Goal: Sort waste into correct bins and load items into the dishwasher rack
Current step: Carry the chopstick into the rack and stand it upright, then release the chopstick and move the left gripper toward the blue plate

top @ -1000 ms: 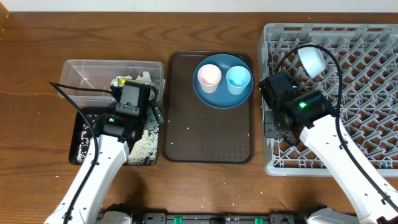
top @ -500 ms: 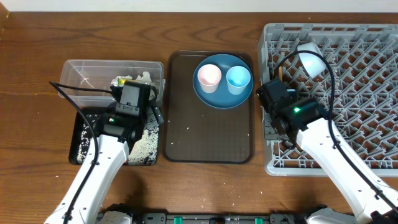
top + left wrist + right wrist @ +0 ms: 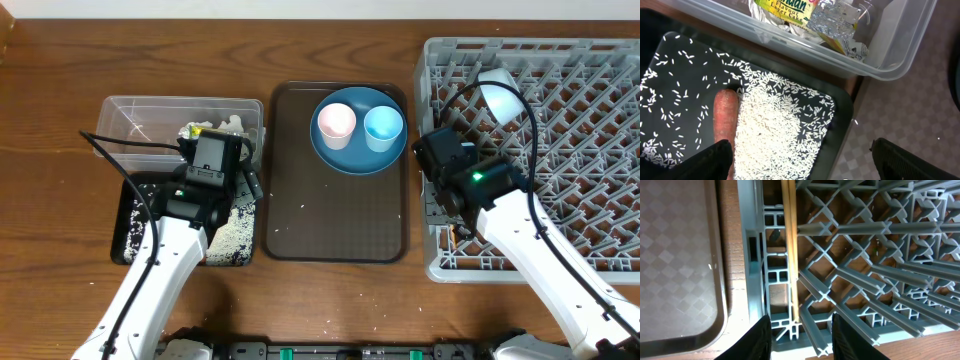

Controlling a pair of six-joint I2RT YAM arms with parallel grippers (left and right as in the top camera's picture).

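Hovering low over the shallow black rectangular tray (image 3: 670, 55), the left gripper (image 3: 800, 161) has its jaws apart with nothing between them. Under it lie the small orange carrot (image 3: 725, 117) and a heap of loose white rice grains (image 3: 770, 135), so the food scraps are grouped in this bin. The small yellow-green printed wrapper (image 3: 782, 7) sits in the clear plastic rectangular tub (image 3: 900, 55) just beside it, which puts packaging apart from food. A few stray grains show on the flat brown serving tray (image 3: 335, 225). The right gripper (image 3: 802, 341) hangs at the near left edge of the large grey plastic dishwasher rack (image 3: 600, 150). Its jaws are spread, one on either side of the end of the thin wooden chopsticks (image 3: 789, 250) without touching them. The chopsticks lie flat along the rack's edge channel, where the frame wall likely keeps them from rolling or dropping through the grid. I cannot tell whether it is one stick or a pair. The white bowl (image 3: 500, 97) rests tilted among the pegs at the rack's far left. The pink cup (image 3: 335, 123) and the light-blue cup (image 3: 383, 127) stand upright side by side on the large round blue plate (image 3: 352, 166), which sits at the far end of the brown tray on the wooden desk (image 3: 60, 60). Judgement: waste sorting looks nearly done, and two cups and the plate are not yet loaded. The cups need lifting off before the plate can go.
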